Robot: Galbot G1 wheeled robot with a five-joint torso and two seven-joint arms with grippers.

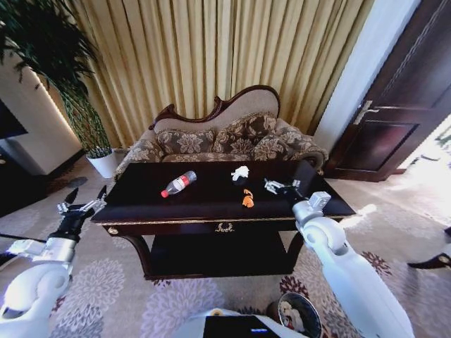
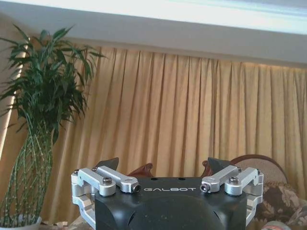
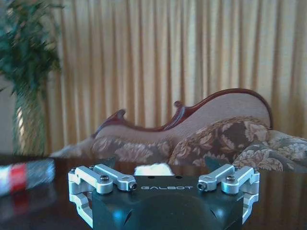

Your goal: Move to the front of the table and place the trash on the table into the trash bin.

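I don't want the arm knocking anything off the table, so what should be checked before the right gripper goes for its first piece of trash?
1. Robot is in front of the table: ok, its gold emblem sits just ahead.
2. Right gripper is open: ok, fingers spread, above the tabletop's right part.
3. Nearest piece is clear to grasp: ok, the orange scrap lies alone beside that gripper.
4. Crumpled white paper and bottle are away from the approach path: ok, both lie farther back and left.
5. Left gripper is out of the way: ok, open, off the table's left end.
6. Trash bin is reachable: cannot tell, it stands on the carpet near the robot's base.
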